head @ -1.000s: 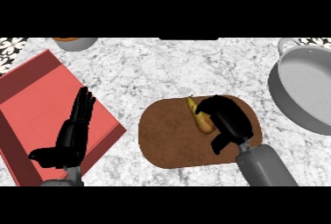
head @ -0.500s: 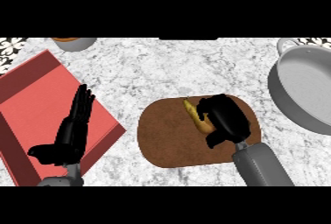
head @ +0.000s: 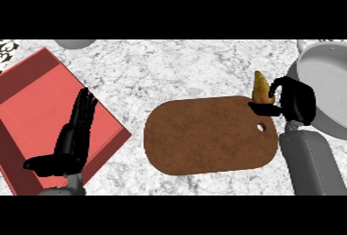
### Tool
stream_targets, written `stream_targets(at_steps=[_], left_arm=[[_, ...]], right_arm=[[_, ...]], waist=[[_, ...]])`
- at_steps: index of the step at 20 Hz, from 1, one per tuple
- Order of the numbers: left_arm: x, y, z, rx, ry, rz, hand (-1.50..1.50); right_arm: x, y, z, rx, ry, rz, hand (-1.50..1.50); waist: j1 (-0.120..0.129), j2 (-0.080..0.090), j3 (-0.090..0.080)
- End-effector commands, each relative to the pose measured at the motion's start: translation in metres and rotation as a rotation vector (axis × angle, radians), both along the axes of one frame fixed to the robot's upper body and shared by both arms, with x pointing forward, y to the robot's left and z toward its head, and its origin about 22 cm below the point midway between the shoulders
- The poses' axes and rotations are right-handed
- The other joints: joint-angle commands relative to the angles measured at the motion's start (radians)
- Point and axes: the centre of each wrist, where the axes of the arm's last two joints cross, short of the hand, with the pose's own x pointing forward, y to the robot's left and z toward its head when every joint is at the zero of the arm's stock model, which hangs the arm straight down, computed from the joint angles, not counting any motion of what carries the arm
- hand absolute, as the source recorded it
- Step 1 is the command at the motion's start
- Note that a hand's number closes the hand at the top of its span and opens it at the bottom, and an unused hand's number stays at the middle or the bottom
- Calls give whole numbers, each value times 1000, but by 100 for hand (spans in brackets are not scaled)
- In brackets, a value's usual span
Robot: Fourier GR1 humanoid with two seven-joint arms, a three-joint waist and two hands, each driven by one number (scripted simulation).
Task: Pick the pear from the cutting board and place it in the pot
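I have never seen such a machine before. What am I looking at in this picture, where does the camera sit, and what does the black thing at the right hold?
This is a humanoid robot at a kitchen counter. The camera sits in its head and looks steeply down, so only its grey forearms and black hands show, coming in from below.

On the marble counter lie a brown cutting board, a grey pot at the right edge and a red tray at the left. A grey round thing is cut off at the top.

The right hand is curled round a yellow pear, at the board's far right corner, close to the pot. The left hand rests open over the tray and holds nothing.
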Motion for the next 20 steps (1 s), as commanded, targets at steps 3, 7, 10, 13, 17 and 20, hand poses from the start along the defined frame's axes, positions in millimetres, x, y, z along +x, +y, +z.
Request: stream_targets(at_steps=[3, 7, 10, 13, 17, 20], left_arm=[[6, -10, 6, -4, -22, -42, 0], [7, -20, 7, 10, -19, -110, 0], [11, -27, 14, 8, -33, -144, 0], [14, -33, 13, 14, -32, -163, 0], [16, -34, 15, 17, -32, -172, 0], [18, -41, 13, 9, -30, -171, 0]], right_arm=[[31, -54, 51, 82, -16, -547, 150], [54, -71, 107, 19, -94, -788, 150], [62, -88, 127, -74, -83, -971, 150], [73, -90, 155, -106, -68, -1144, 150], [84, -89, 171, -158, -51, -1294, 150], [91, -85, 174, -181, -40, -1356, 150]], waist=[[67, 24, -7], [136, 30, -9], [164, 35, -7], [174, 33, -7], [179, 27, -3], [176, 30, -1]])
